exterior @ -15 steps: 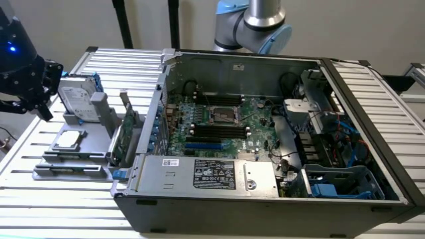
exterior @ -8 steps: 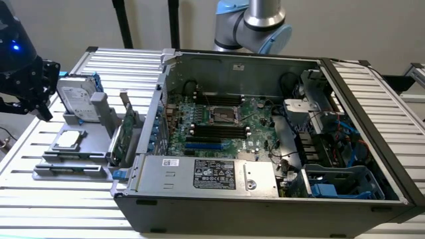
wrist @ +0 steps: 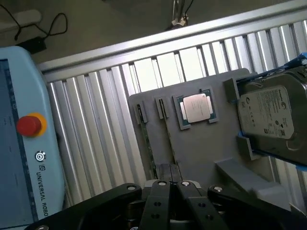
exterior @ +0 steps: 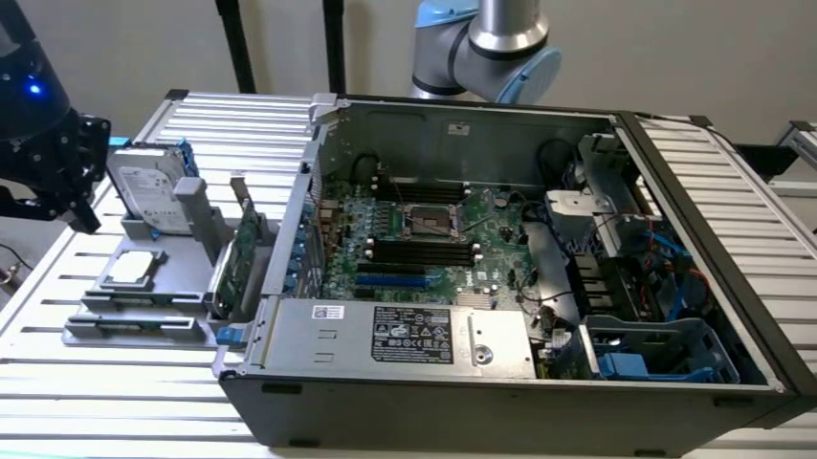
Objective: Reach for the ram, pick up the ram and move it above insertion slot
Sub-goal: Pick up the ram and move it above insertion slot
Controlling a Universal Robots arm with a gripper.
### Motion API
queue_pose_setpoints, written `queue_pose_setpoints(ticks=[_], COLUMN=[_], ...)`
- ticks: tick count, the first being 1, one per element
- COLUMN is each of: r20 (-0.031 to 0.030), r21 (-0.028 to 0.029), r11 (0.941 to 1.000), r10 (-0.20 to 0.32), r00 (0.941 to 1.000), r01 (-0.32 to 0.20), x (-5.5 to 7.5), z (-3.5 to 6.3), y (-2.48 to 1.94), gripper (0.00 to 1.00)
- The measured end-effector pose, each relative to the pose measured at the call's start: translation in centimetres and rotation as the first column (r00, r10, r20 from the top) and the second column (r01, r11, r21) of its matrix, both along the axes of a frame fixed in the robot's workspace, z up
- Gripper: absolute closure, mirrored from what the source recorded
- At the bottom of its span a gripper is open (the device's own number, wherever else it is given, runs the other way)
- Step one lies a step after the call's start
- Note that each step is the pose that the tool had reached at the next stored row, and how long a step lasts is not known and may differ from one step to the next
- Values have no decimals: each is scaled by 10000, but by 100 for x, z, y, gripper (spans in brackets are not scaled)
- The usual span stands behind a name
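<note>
Hovers with pincer shut and empty over the grey holder near the counter's edge, facing the ram on edge in its groove just ahead, long axis running straight away.

Robotics lab, by all signs. Ribbed aluminium worktop under everything. Open computer case mid-frame in exterior view, motherboard bared. My arm rises at upper middle. Grey fixture racks loose parts. Teach pendant with red stop button beside worktop.
</note>
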State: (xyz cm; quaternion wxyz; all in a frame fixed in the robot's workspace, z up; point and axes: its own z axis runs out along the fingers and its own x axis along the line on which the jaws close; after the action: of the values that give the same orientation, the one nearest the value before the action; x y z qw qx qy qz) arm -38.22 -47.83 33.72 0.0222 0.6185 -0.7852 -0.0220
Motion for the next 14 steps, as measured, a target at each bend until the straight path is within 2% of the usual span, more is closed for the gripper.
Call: queue_pose_setpoints(ticks=[8,14], r20=[45,172], r21=[-2,-14], r11=[9972,9953], r10=[749,971], r00=[9972,9951], r01=[-749,-971], x=[0,2], z=[-1,0], y=[-21,-32], gripper=[89,89])
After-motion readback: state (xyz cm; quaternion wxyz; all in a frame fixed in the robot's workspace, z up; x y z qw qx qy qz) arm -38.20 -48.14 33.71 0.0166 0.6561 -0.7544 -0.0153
